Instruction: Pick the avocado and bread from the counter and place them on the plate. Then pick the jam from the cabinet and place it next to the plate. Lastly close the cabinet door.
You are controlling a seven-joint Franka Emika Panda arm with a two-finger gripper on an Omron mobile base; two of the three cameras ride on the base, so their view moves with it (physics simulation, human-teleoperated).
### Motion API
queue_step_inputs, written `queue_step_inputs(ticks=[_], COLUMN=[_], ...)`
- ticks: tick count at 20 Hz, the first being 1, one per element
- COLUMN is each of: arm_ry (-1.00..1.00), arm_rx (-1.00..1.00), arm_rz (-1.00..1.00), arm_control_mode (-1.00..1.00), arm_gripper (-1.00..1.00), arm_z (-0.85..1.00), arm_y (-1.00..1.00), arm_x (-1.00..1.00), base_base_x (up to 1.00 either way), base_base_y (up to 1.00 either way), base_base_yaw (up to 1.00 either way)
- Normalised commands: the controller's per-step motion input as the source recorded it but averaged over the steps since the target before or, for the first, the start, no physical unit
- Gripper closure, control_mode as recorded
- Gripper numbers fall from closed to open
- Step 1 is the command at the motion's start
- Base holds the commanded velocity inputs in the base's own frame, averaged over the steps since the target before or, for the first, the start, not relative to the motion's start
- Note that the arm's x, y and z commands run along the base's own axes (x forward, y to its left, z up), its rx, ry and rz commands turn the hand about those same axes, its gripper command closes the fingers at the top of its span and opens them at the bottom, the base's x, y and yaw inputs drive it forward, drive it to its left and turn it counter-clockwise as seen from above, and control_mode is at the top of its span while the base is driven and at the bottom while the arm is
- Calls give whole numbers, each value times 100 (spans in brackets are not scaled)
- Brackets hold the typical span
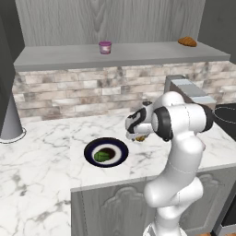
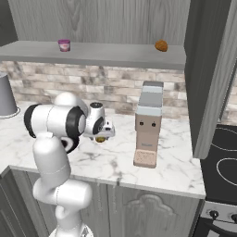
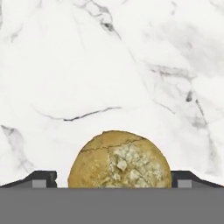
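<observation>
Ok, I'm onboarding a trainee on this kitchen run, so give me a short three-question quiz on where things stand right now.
1. True or false: the avocado already lies on the plate.
2. Where is the jam? A) on the counter beside the plate B) on the cabinet shelf C) in the claw
3. Fill in: the claw stands open, one finger on each side of the ____.

Key
1. True: the green lump sits in the plate's dark centre.
2. B: the pink jar stands on the grey shelf board.
3. Bread: in the hand view the round loaf lies on the counter between the two dark fingers, not yet gripped.
</observation>
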Motion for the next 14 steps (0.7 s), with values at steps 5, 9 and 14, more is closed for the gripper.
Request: queue_step_inputs(ticks=[5, 9, 14], arm_ry=[0, 0, 0], arm_rx=[0, -3, 0], arm_rz=[1, 1, 0], arm_control_mode=[-100, -100, -100], arm_gripper=[-100, 100, 100], arm_z=[-36, -32, -18], arm_y=[0, 0, -7], arm_x=[4, 9, -1], base_base_x=[0, 0, 0], base_base_y=[0, 0, 0], base_base_yaw=[0, 0, 0])
